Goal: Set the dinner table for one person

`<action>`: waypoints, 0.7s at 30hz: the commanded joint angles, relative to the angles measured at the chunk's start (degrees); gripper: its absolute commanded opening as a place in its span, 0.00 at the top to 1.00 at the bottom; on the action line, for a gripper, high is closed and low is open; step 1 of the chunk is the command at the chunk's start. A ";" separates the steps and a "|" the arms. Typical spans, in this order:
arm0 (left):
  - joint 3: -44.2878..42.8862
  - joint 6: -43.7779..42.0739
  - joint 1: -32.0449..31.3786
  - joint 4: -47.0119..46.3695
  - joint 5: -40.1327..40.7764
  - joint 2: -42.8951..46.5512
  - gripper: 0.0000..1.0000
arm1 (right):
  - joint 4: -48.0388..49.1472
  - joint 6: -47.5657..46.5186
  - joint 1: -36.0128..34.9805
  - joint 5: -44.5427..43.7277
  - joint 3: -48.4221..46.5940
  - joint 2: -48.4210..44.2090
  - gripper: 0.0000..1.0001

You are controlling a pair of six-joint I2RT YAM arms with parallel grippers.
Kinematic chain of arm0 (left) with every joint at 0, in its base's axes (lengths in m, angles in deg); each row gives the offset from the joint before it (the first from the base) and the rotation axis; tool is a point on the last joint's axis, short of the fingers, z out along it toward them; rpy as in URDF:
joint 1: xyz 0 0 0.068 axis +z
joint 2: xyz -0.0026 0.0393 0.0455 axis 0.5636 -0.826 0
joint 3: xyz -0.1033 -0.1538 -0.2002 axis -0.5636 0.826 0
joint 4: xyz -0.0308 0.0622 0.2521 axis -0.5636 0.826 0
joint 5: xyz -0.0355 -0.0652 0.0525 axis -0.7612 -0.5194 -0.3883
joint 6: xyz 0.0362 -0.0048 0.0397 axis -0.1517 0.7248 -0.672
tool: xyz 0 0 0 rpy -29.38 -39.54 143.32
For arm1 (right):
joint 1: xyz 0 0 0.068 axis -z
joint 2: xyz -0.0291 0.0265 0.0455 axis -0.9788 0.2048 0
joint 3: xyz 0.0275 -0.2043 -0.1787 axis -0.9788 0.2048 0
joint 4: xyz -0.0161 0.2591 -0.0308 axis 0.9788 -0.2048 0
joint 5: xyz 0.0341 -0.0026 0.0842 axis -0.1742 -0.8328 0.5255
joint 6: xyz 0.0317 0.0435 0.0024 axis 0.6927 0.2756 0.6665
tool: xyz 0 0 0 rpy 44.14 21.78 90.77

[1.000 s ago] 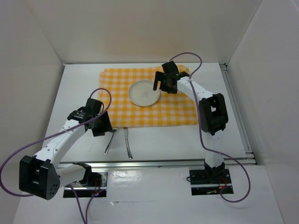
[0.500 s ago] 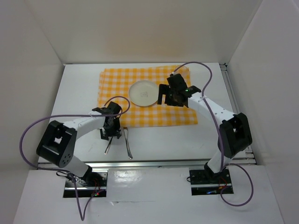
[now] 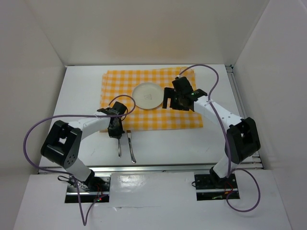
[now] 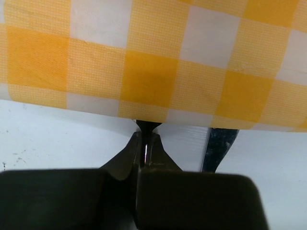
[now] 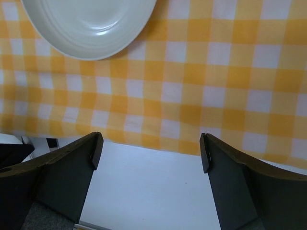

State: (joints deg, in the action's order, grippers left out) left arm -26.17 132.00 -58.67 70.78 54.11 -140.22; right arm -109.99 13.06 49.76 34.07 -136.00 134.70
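Observation:
On the white dinner table (image 3: pixel 81 96) lies a yellow-and-white checked cloth (image 3: pixel 120 84) with a round white plate (image 3: pixel 147 96) on it. Just in front of the cloth's near edge, my left gripper (image 3: pixel 116 132) is shut on a thin metal utensil (image 3: pixel 119 147) whose handle points toward the arm bases. In the left wrist view its edge shows as a bright sliver (image 4: pixel 145 152) between the closed jaws of the left gripper (image 4: pixel 145 139). A second utensil (image 3: pixel 131 151) lies just to the right. My right gripper (image 3: pixel 175 103) hangs open over the cloth, right of the plate, holding nothing.
White walls enclose the table on three sides. A metal rail (image 3: pixel 168 166) runs along the near edge, another down the right side (image 3: pixel 242 110). Purple cables loop from both arms. In the right wrist view the plate (image 5: pixel 91 24) sits upper left, bare table (image 5: pixel 148 191) below the cloth (image 5: pixel 216 86).
My left gripper came down beside the cloth's near edge and closed on the left utensil, which now lies straighter. The right gripper moved toward the table's near edge, still right of the plate.

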 commanded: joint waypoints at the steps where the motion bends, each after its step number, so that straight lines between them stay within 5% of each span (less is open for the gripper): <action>1: 0.97 1.23 -0.68 1.40 0.05 0.88 1.00 | 0.42 0.36 -0.49 -1.70 0.22 -3.08 0.05; 14: -5.86 2.02 -9.91 21.79 -12.78 16.53 1.00 | -0.64 -0.70 -0.49 -1.70 1.36 -4.75 0.05; 21: -21.42 -4.47 -3.95 20.14 -3.24 10.67 1.00 | -1.16 -0.70 -1.01 -1.18 4.43 -7.13 0.05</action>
State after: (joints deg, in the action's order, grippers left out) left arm -41.53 131.23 -66.06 91.87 45.31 -125.51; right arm -110.90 12.78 49.65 33.09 -132.41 130.97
